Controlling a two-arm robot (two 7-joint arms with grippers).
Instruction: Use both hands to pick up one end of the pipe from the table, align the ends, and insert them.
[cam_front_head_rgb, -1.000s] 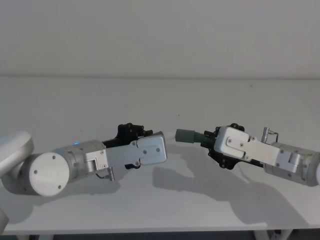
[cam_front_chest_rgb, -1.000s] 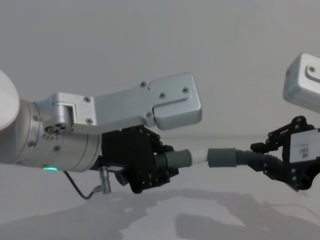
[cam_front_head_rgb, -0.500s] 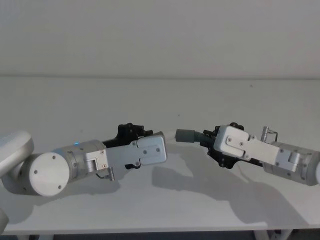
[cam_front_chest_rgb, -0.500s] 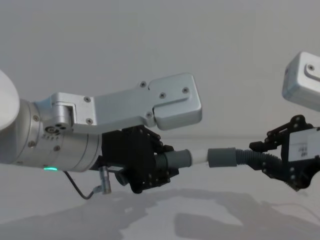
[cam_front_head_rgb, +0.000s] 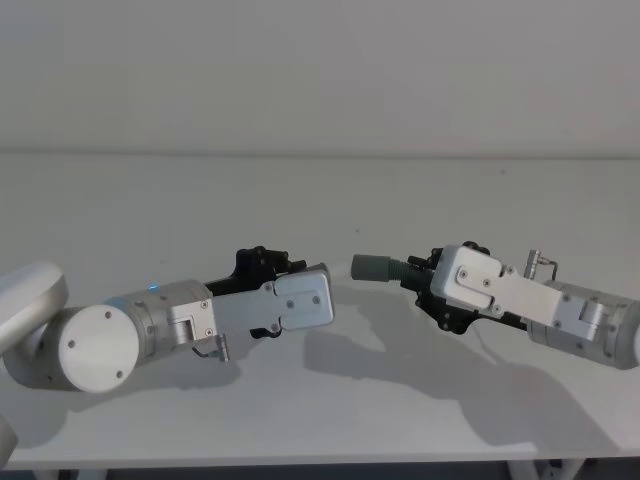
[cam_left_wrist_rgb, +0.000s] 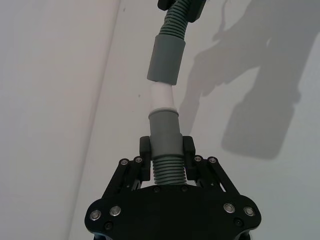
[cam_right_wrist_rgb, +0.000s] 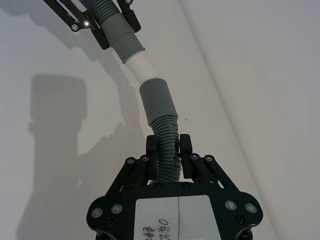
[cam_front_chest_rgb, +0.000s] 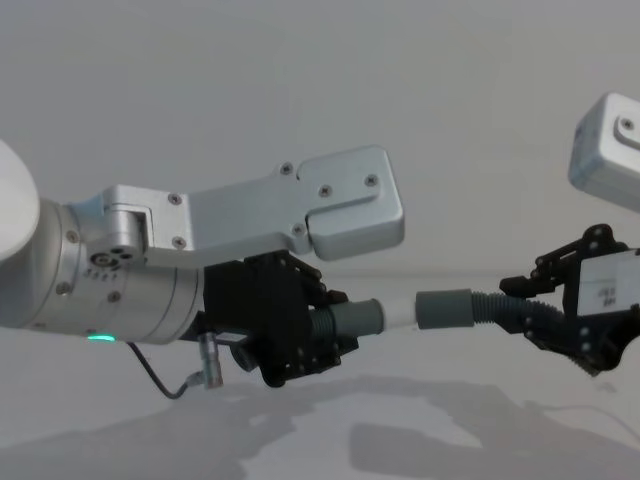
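Both grippers hang above the white table, tips facing each other. My left gripper is shut on the ribbed part of one grey pipe piece, whose white tip points right. Opposite it, my right gripper is shut on the ribbed piece, with its smooth grey socket pointing left. The white tip meets the mouth of the socket at a slight angle. In the head view the left gripper and right gripper flank the socket.
The table carries only the arms' shadows, and a plain pale wall stands behind it. A thin cable's shadow trails on the surface under the right arm.
My right gripper has risen a little and edged left, lifting the socket so it lies more level against the white tip. The left gripper has held still.
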